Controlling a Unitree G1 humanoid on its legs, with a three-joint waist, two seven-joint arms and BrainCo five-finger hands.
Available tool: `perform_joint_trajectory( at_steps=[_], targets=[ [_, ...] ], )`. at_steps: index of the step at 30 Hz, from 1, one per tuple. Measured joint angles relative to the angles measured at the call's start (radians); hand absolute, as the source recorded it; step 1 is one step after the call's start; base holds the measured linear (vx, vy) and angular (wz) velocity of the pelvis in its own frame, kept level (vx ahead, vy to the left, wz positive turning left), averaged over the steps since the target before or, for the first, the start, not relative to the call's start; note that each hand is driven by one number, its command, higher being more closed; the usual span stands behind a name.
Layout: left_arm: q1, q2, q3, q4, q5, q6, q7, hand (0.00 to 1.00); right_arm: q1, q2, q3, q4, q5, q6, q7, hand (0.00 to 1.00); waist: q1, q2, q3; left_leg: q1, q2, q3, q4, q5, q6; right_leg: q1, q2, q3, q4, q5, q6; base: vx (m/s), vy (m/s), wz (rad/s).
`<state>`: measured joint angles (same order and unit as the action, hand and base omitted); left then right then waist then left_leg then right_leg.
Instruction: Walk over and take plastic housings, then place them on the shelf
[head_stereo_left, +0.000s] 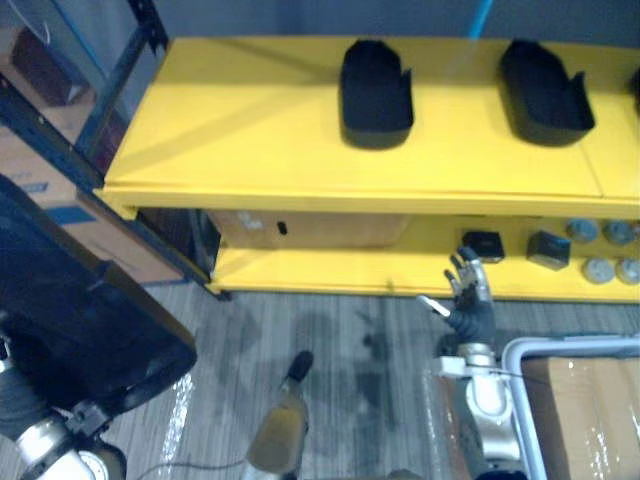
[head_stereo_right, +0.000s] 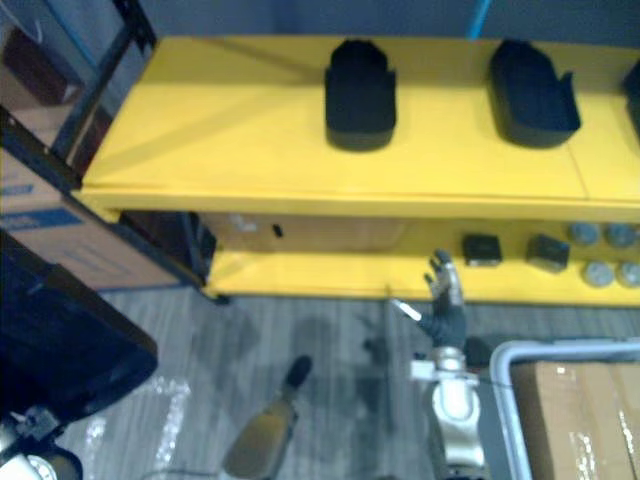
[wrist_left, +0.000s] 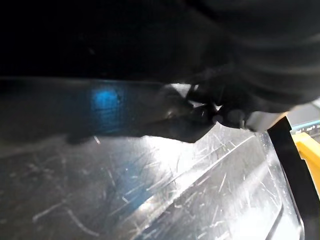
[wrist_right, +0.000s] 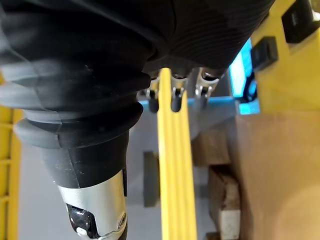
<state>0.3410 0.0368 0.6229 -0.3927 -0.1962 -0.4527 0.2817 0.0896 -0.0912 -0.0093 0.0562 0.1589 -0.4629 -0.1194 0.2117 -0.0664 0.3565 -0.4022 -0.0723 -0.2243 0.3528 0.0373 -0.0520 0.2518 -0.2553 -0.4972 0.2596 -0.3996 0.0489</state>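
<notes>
Three black plastic housings (head_stereo_left: 376, 90) (head_stereo_left: 543, 90) stand apart on the top of the yellow shelf (head_stereo_left: 250, 140). A fourth, large black housing (head_stereo_left: 75, 320) hangs at the lower left above the floor, carried on my left hand (head_stereo_left: 18, 405); its scratched glossy surface (wrist_left: 150, 190) shows close up in the left wrist view. My right hand (head_stereo_left: 468, 292) is raised in front of the lower shelf board, open and empty, with its fingers (wrist_right: 172, 95) straight.
Cardboard boxes (head_stereo_left: 40, 170) sit in a dark rack to the left. A brown box (head_stereo_left: 310, 228), small black parts (head_stereo_left: 483, 245) and grey round parts (head_stereo_left: 600, 268) lie on the lower board. A white-framed cart with a wrapped carton (head_stereo_left: 585, 400) stands at the lower right.
</notes>
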Motion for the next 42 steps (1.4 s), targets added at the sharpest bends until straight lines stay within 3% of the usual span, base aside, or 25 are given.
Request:
perform_joint_trajectory(
  at_steps=[1,2,3,4,5,6,8,9,10,11,12,16,19,20,23,24,26,30,33,37,42],
  targets=[
    [0.005,0.011,0.025,-0.003,0.0,-0.005,-0.001,1.0,0.002,0.001,-0.006,-0.008,-0.005,0.0,-0.027,0.0,0.0,-0.001,-0.007,-0.019,-0.003,0.046,0.099,-0.095,0.02,0.009,0.011,0.024,0.053,0.031,-0.018,0.23,0.171,0.25],
    [-0.001,0.017,0.03,0.0,0.007,-0.004,0.0,1.0,-0.003,-0.004,-0.013,-0.009,-0.004,-0.002,-0.053,0.0,-0.005,0.004,-0.014,-0.021,-0.003,0.039,0.134,-0.122,-0.014,-0.049,-0.01,0.097,0.209,0.086,-0.007,0.26,0.201,0.28],
    [-0.01,0.02,0.03,-0.001,0.008,-0.005,0.0,1.0,-0.006,-0.002,-0.015,-0.01,-0.004,-0.002,-0.06,0.0,-0.006,-0.003,-0.019,-0.019,-0.007,0.039,0.129,-0.126,-0.009,-0.101,-0.022,0.143,0.288,0.127,0.002,0.2,0.293,0.29],
    [-0.02,0.034,0.03,-0.001,0.02,-0.004,0.009,1.0,-0.019,0.009,-0.028,-0.009,-0.005,-0.002,-0.061,0.0,-0.005,-0.021,-0.035,-0.011,-0.01,0.041,0.101,-0.13,-0.003,-0.197,-0.032,0.23,0.416,0.241,0.024,0.17,0.221,0.08],
    [-0.022,0.042,0.03,-0.001,0.021,-0.003,0.009,1.0,-0.03,0.017,-0.036,-0.009,-0.006,-0.002,-0.061,0.0,-0.006,-0.027,-0.041,-0.003,-0.011,0.045,0.085,-0.134,0.004,-0.238,-0.035,0.265,0.465,0.317,0.033,0.17,0.272,0.03],
    [-0.028,0.05,0.029,-0.001,0.024,0.002,0.009,1.0,-0.05,0.027,-0.049,-0.005,-0.008,-0.002,-0.061,0.0,-0.015,-0.026,-0.04,0.034,-0.013,0.04,0.056,-0.139,0.022,-0.303,-0.048,0.298,0.574,0.484,0.042,0.19,0.186,0.07],
    [-0.042,0.066,0.018,-0.001,0.029,0.012,0.021,1.0,-0.077,0.026,-0.055,0.003,-0.02,-0.003,-0.056,0.0,-0.038,-0.015,-0.034,0.112,-0.016,0.009,0.016,-0.142,0.063,-0.384,-0.042,0.306,0.706,0.317,0.023,0.12,0.079,0.25],
    [-0.048,0.077,-0.002,-0.002,0.038,0.019,0.019,1.0,-0.073,0.024,-0.079,-0.01,-0.031,-0.003,-0.052,0.0,-0.055,0.019,-0.038,0.178,-0.012,-0.014,-0.017,-0.144,0.07,-0.424,0.006,0.296,0.676,0.222,0.002,-0.02,0.015,0.42],
    [-0.048,0.079,-0.009,-0.002,0.041,0.019,0.015,1.0,-0.071,0.019,-0.094,-0.015,-0.035,-0.003,-0.053,0.0,-0.063,0.022,-0.046,0.201,-0.01,-0.027,-0.027,-0.145,0.073,-0.43,0.027,0.294,0.631,0.199,-0.002,-0.08,0.04,0.66],
    [-0.058,0.083,-0.022,-0.003,0.044,0.019,0.003,1.0,-0.063,0.004,-0.131,-0.031,-0.034,-0.003,-0.053,0.0,-0.073,0.045,-0.058,0.239,-0.01,-0.051,-0.046,-0.148,0.074,-0.441,0.06,0.302,0.504,0.172,-0.01,-0.12,0.065,0.74],
    [-0.076,0.084,-0.024,-0.003,0.044,0.019,-0.008,1.0,-0.064,-0.024,-0.167,-0.049,-0.032,-0.003,-0.055,0.0,-0.081,0.051,-0.077,0.258,-0.013,-0.074,-0.058,-0.155,0.069,-0.46,0.076,0.322,0.372,0.163,-0.008,-0.13,0.068,0.72],
    [-0.095,0.112,-0.068,-0.004,0.048,0.026,-0.025,1.0,-0.1,-0.099,-0.208,-0.054,-0.039,-0.002,-0.114,0.0,-0.084,0.047,-0.098,0.312,-0.023,-0.13,-0.064,-0.193,0.048,-0.479,0.081,0.406,0.14,0.188,0.022,0.07,-0.059,0.68],
    [-0.087,0.114,-0.123,-0.019,0.06,0.048,-0.049,1.0,-0.115,-0.101,-0.21,-0.108,-0.083,-0.002,-0.244,0.0,-0.084,0.014,-0.138,0.334,-0.025,-0.144,-0.06,-0.24,0.002,-0.44,0.079,0.415,0.034,0.304,0.008,0.32,-0.263,0.69],
    [-0.081,0.107,-0.126,-0.028,0.08,0.048,-0.065,1.0,-0.122,-0.104,-0.224,-0.139,-0.11,-0.003,-0.292,0.0,-0.081,-0.006,-0.156,0.335,-0.022,-0.118,-0.052,-0.269,-0.004,-0.415,0.077,0.407,-0.015,0.343,0.062,0.26,-0.306,0.38],
    [-0.037,0.055,-0.134,-0.037,0.092,0.064,-0.107,1.0,-0.178,-0.132,-0.281,-0.139,-0.219,0.003,-0.446,0.0,-0.062,0.085,-0.194,0.341,0.089,-0.027,-0.052,-0.293,-0.032,-0.355,0.173,0.381,-0.112,0.379,0.023,0.25,-0.296,-0.11],
    [-0.032,0.055,-0.134,-0.039,0.093,0.065,-0.11,1.0,-0.181,-0.14,-0.295,-0.141,-0.242,0.005,-0.48,0.0,-0.063,0.097,-0.201,0.349,0.105,0.0,-0.071,-0.291,-0.035,-0.349,0.183,0.379,-0.126,0.382,0.02,0.2,-0.197,-0.13],
    [-0.035,0.053,-0.132,-0.042,0.091,0.064,-0.113,1.0,-0.159,-0.153,-0.391,-0.175,-0.334,0.01,-0.596,0.0,-0.087,0.138,-0.226,0.385,0.151,0.116,-0.16,-0.265,-0.034,-0.321,0.201,0.359,-0.173,0.393,0.009,0.16,-0.124,0.06],
    [-0.048,0.054,-0.119,-0.042,0.078,0.063,-0.119,1.0,-0.086,-0.154,-0.602,-0.288,-0.439,0.007,-0.779,0.0,-0.125,0.152,-0.236,0.431,0.157,0.156,-0.223,-0.244,-0.032,-0.284,0.203,0.36,-0.219,0.402,0.013,0.1,-0.014,-0.03],
    [-0.047,0.055,-0.076,-0.041,0.049,0.064,-0.137,1.0,-0.026,-0.149,-0.759,-0.334,-0.489,-0.002,-0.895,0.0,-0.17,0.132,-0.251,0.437,0.153,0.185,-0.23,-0.243,-0.031,-0.278,0.2,0.363,-0.244,0.412,0.02,0.04,0.025,-0.15],
    [-0.047,0.056,-0.015,-0.019,0.044,0.084,-0.138,1.0,0.071,-0.107,-0.898,-0.35,-0.483,-0.052,-0.924,0.0,-0.208,0.116,-0.272,0.471,0.153,0.226,-0.243,-0.242,-0.031,-0.253,0.201,0.377,-0.27,0.416,0.022,0.04,0.022,-0.21],
    [-0.035,0.056,0.003,0.003,0.038,0.085,-0.138,1.0,0.213,0.034,-0.91,-0.303,-0.405,-0.107,-0.908,0.0,-0.23,0.146,-0.291,0.491,0.161,0.295,-0.245,-0.241,-0.031,-0.256,0.205,0.4,-0.271,0.413,0.022,-0.01,0.009,-0.19]
  ],
)
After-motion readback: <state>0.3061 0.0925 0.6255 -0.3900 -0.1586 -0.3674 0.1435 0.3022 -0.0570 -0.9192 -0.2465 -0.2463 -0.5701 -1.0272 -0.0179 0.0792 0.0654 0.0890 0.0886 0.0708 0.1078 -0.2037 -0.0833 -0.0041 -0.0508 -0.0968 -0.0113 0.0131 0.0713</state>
